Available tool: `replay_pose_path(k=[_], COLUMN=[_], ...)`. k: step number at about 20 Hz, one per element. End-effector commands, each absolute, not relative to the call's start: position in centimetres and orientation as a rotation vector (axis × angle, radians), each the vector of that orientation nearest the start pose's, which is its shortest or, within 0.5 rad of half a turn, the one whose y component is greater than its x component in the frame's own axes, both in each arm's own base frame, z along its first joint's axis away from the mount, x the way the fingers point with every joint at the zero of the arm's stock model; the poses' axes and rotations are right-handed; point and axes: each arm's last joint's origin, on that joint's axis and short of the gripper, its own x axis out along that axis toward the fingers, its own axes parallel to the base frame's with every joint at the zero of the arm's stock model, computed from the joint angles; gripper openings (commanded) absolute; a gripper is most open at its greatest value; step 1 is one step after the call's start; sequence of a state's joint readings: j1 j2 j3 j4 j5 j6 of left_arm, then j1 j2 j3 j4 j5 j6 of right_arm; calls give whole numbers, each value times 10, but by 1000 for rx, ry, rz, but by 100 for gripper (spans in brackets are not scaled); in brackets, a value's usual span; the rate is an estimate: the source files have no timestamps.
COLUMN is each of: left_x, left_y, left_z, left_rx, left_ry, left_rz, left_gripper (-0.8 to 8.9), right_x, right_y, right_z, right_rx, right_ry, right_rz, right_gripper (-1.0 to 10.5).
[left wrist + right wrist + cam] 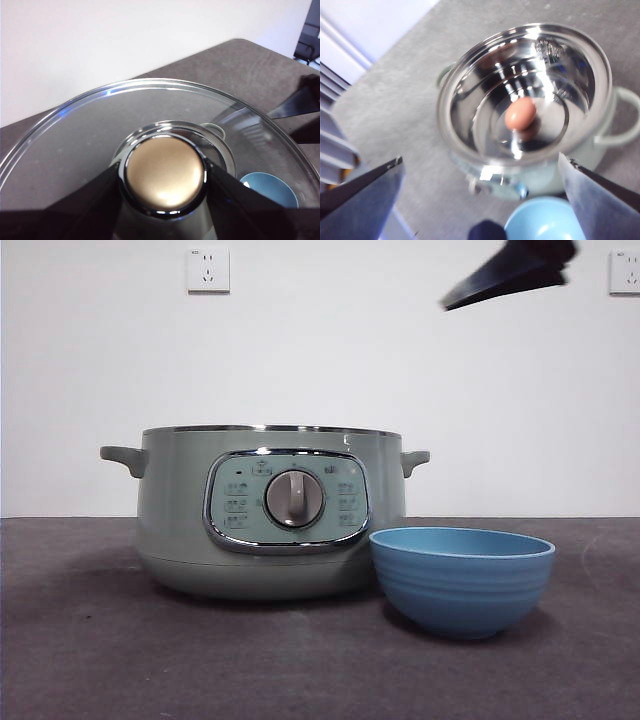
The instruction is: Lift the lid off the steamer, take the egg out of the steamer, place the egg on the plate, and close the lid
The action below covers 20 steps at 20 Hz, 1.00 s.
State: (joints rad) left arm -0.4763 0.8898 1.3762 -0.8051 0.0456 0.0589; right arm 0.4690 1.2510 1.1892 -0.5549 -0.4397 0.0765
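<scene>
While your left gripper is clamping its two black jaws on the knob of the lid, you are holding that glass lid up in the air, well clear of the pot; through the glass the left wrist view is showing the steamer and the blue bowl far below. Your right gripper is hanging above the steamer with its jaws spread wide and gripping nothing. In the front view one dark jaw tip is showing at the top right, above and apart from everything on the table. The steamer is sitting uncovered on the grey table, its dial panel facing the front camera. The egg is lying at the middle of the shiny steel inner pot, untouched. The plate is standing just beside the steamer's front right; whether the two are touching, you cannot tell.
</scene>
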Motion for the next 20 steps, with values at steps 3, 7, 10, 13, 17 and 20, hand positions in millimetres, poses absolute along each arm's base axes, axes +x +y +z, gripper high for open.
replay_pose_path(k=[3, 7, 10, 13, 17, 20], left_x=[90, 75, 72, 71, 71, 71], left_y=[-46, -39, -37, -37, -37, -37], left_z=[457, 455, 453, 451, 451, 451], left_rx=[108, 111, 116, 122, 125, 125], left_ry=[224, 237, 255, 277, 276, 276], left_rz=[-480, -480, -481, -481, -482, -483], left_gripper=[-9, -8, -8, -8, -8, -8], right_x=[260, 294, 317, 333, 343, 348], right_y=[178, 224, 252, 267, 275, 279], right_z=[340, 324, 302, 274, 243, 231], right_rx=[-27, -129, -168, -220, -254, -265], right_ry=[730, 781, 821, 857, 920, 920], right_rz=[809, 755, 744, 697, 667, 650], right_gripper=[533, 533, 532, 532, 532, 531])
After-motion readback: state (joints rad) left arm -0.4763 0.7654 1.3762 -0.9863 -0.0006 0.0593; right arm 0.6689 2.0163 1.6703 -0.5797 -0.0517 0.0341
